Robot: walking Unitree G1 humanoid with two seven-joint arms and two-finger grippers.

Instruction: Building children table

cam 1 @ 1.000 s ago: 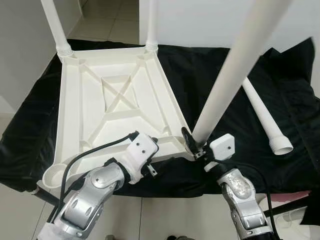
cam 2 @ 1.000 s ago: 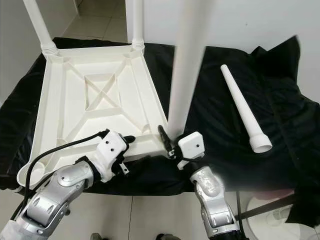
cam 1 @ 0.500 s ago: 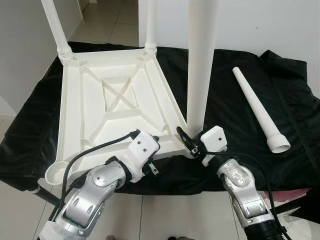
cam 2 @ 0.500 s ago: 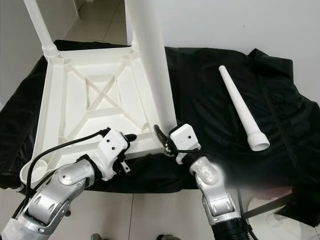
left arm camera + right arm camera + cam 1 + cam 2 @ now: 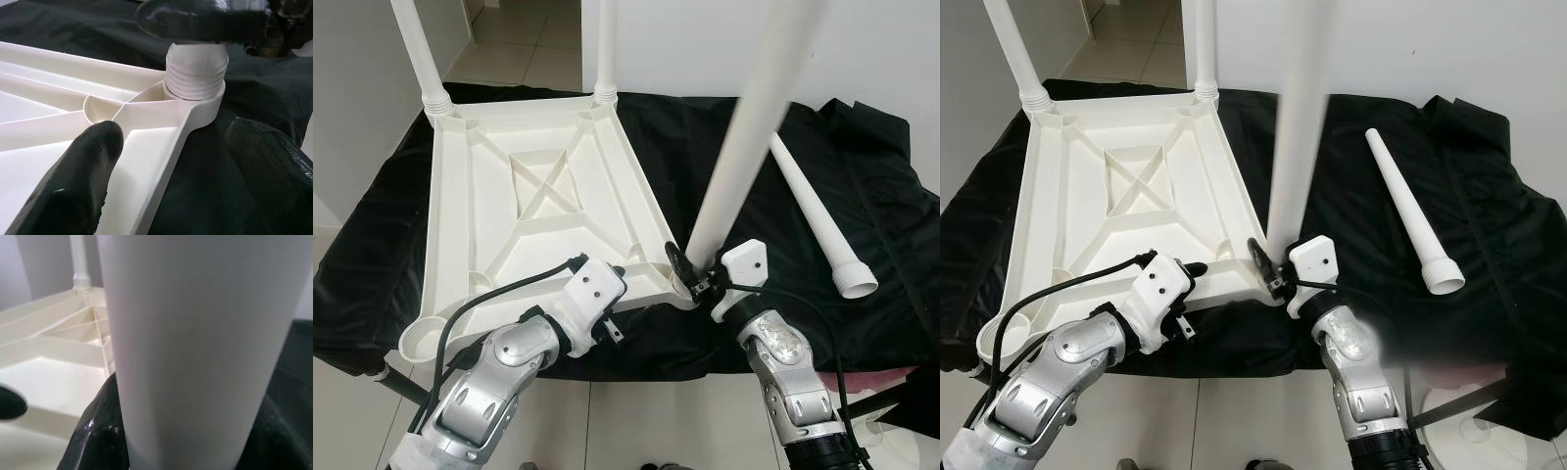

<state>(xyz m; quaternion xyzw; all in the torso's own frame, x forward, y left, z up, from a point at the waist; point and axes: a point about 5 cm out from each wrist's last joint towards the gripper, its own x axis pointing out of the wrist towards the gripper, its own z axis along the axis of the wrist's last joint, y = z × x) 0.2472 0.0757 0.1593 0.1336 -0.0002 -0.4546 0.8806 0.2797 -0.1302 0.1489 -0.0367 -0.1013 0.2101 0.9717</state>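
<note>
Black-fingered right gripper point(image 5: 690, 277): clamped around the base of a white table leg point(image 5: 744, 137), at the near right corner of the tabletop; in the right wrist view the leg point(image 5: 200, 342) sat between the two fingers point(image 5: 100, 431).
Held leg: stood at the corner socket, tilted, its upper end leaning toward the robot's right; its threaded end point(image 5: 196, 68) sat in the round corner socket.
Left gripper point(image 5: 617, 284): fingers apart, resting at the near edge of the tabletop, just left of that corner; one finger point(image 5: 73, 181) lay over the ribbed underside, the other point(image 5: 274, 171) over the black cloth, with the edge between them.
White plastic tabletop point(image 5: 470, 215): lay upside down, ribs and a cross brace facing up.
Far legs: two legs already upright, one at the far left corner point(image 5: 416, 49), one at the far right corner point(image 5: 605, 44).
Near left corner socket point(image 5: 423, 340): open, no leg in it.
Loose leg point(image 5: 818, 220): lay flat on the cloth, well to the right of the tabletop, wide end nearest the robot.
Black cloth point(image 5: 862, 176): covered the work surface under all parts.
Floor point(image 5: 519, 39): pale tiles beyond the far edge.
</note>
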